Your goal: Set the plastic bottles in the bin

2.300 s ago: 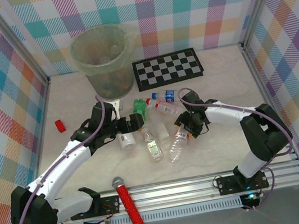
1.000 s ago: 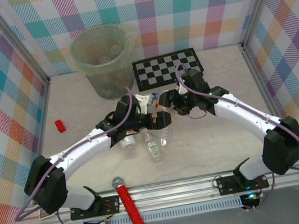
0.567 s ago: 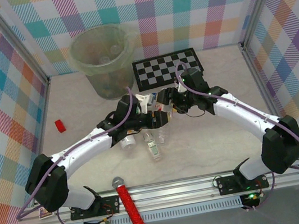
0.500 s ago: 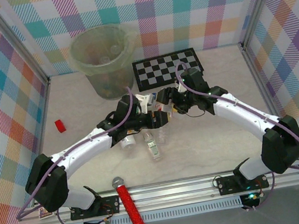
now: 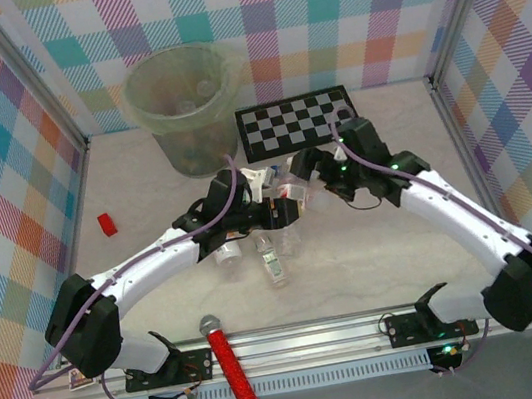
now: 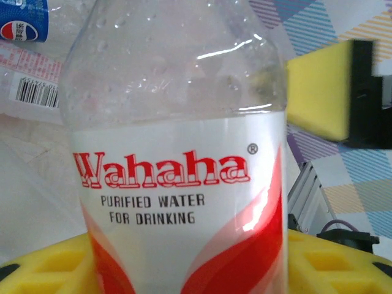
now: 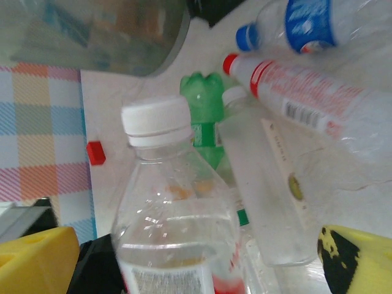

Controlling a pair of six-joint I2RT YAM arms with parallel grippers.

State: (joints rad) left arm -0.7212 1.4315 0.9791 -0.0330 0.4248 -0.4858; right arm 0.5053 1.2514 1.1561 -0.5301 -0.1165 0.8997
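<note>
Left wrist view is showing the left gripper squeezing a clear bottle mid-table, probably for carrying to the bin far left. Right gripper is hanging wide beside it, holding nothing. Other bottles are lying nearer
</note>
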